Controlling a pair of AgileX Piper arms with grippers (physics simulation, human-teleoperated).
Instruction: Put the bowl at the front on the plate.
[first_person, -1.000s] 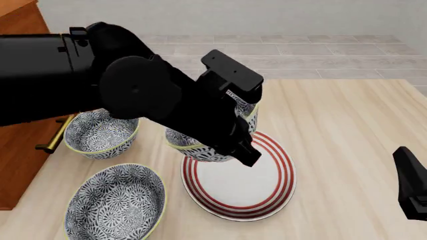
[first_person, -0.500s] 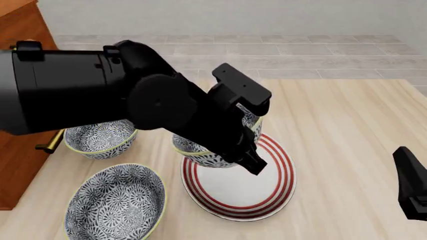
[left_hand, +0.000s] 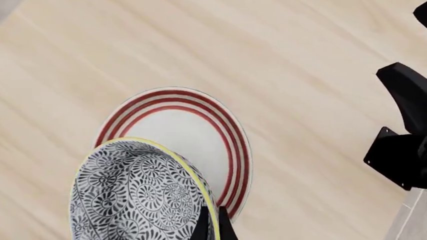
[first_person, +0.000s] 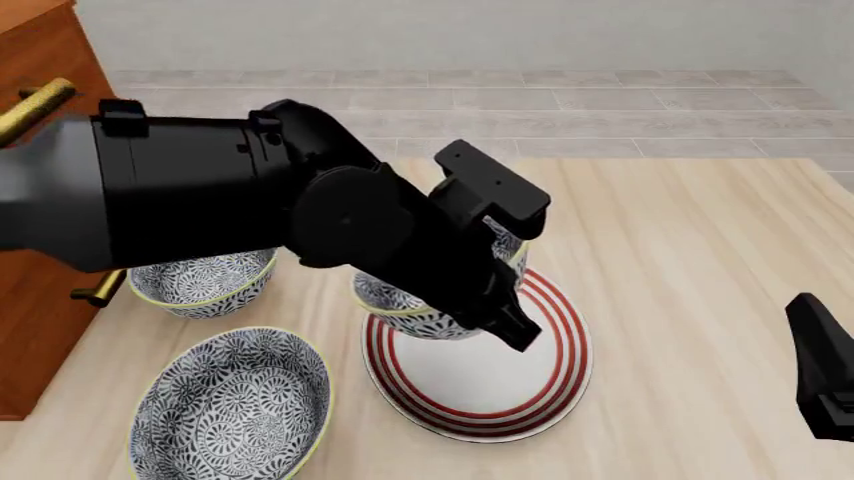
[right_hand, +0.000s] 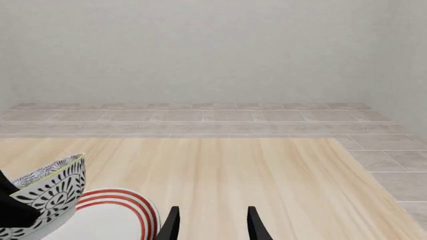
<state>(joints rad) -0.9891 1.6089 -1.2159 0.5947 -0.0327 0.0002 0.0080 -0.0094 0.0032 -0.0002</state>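
Observation:
The bowl (first_person: 407, 312), blue-and-white floral with a yellow-green rim, hangs tilted over the far-left part of the plate (first_person: 534, 400). My left gripper (first_person: 511, 330) is shut on its rim, and the arm covers most of it in the front view. In the left wrist view the fingertips (left_hand: 212, 226) pinch the rim of the bowl (left_hand: 133, 195) above the red-ringed plate (left_hand: 180, 127). Whether the bowl touches the plate I cannot tell. My right gripper (right_hand: 212, 225) stands open near the table's right side, with the bowl (right_hand: 53, 190) and the plate (right_hand: 113, 220) off to its side.
Two lookalike bowls sit on the table left of the plate: one near the front edge (first_person: 227, 405) and one farther back (first_person: 200, 275), partly under my left arm. A wooden cabinet (first_person: 40, 300) with a brass handle borders the left edge. The right arm (first_person: 821, 370) is at the right edge.
My left arm has shifted right and a little lower with the bowl, bringing it further over the plate. The right arm has not moved.

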